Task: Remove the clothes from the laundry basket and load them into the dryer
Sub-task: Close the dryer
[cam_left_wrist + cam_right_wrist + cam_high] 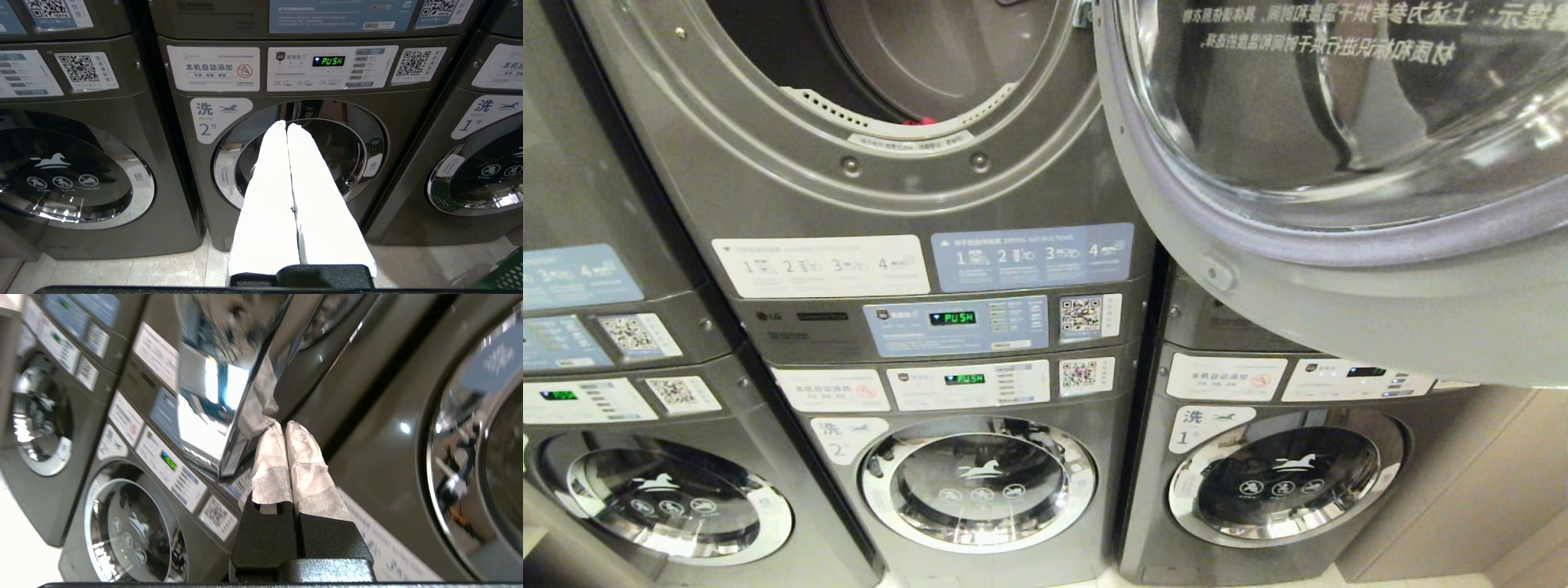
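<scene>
Nearest my left wrist camera, the left gripper hangs parked with its two white-wrapped fingers pressed flat together, clenched on nothing, pointing at the round chrome-ringed glass door of the grey washer marked 2. At the corner of that view I see a sliver of the dark green perforated plastic laundry basket on the pale tiled floor, off to the side of the washer.

On my right wrist camera, the right gripper is also clenched, its grey-white wrapped fingers together with nothing between them. Their tips sit right at the shiny chrome edge of the open dryer door; I cannot tell whether they touch it.

From the head camera neither arm shows. The big grey dryer door with its clear glass bowl stands swung open to the right, overhanging the washer marked 1. Beyond it, the grey stacked dryer's round opening is uncovered, and a small scrap of bright red fabric clothes peeks over the drum's lower lip, inside. Below, the green display reads PUSH.
</scene>
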Motion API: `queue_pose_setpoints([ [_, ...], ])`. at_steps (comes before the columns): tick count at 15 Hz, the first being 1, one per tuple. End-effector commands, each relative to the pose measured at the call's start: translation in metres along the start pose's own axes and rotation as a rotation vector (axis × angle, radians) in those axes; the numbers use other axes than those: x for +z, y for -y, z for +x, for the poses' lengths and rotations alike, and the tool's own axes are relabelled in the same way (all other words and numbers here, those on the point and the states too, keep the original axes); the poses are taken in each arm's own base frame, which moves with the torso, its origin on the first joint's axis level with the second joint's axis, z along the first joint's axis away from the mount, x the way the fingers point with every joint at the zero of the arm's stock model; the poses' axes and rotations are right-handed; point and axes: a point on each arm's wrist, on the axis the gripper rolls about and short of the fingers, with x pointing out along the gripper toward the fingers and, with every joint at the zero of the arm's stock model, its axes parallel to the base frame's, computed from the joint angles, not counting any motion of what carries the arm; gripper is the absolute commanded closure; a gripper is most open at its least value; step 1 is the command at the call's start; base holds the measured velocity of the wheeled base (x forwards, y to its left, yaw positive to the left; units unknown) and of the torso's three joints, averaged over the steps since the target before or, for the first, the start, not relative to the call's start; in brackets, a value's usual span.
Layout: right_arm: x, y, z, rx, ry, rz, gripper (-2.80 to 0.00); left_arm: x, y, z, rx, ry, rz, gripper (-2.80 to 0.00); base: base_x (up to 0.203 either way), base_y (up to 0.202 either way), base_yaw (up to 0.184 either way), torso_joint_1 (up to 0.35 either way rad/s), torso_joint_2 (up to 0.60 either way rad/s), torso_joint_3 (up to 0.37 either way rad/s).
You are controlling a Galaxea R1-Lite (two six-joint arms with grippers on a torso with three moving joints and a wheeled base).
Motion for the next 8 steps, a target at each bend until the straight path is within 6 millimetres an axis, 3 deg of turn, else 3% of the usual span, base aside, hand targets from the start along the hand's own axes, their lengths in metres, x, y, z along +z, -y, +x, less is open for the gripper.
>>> queue_pose_setpoints([
  [1, 0.000, 0.004, 0.005, 0.032, 0.007, 0.008, 0.00, 0.000, 0.000, 0.000, 0.000, 0.000, -0.002, 0.00, 0.000, 0.000, 0.000, -0.007, 0.00, 0.183],
  [8, 0.009, 0.015, 0.025, 0.165, 0.028, 0.102, 0.00, 0.000, 0.000, 0.000, 0.000, 0.000, 0.000, 0.00, 0.000, 0.000, 0.000, 0.002, 0.00, 0.198],
])
